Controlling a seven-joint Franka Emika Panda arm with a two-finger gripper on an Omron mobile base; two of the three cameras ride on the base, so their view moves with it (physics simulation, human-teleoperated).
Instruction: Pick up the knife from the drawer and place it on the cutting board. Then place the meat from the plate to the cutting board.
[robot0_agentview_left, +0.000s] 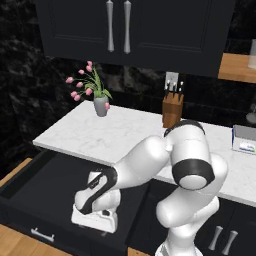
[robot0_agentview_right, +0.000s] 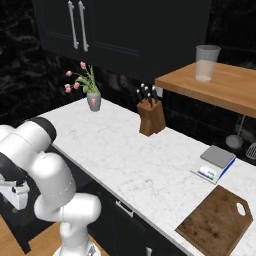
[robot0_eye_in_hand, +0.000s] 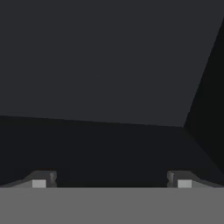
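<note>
The wide black drawer stands pulled open under the counter's left end, its silver bar handle at the front. My gripper is lowered inside it, near the drawer's right side. In the hand view the gripper is open, its fingertips far apart over the bare dark drawer floor, with nothing between them. The knife is out of view. The dark brown cutting board lies on the counter at the far right. The meat and its plate are out of view.
On the white marble counter stand a vase of pink flowers, a wooden knife block with dark-handled knives and a small scale. A glass sits on a wooden shelf. Black wall cabinets hang above.
</note>
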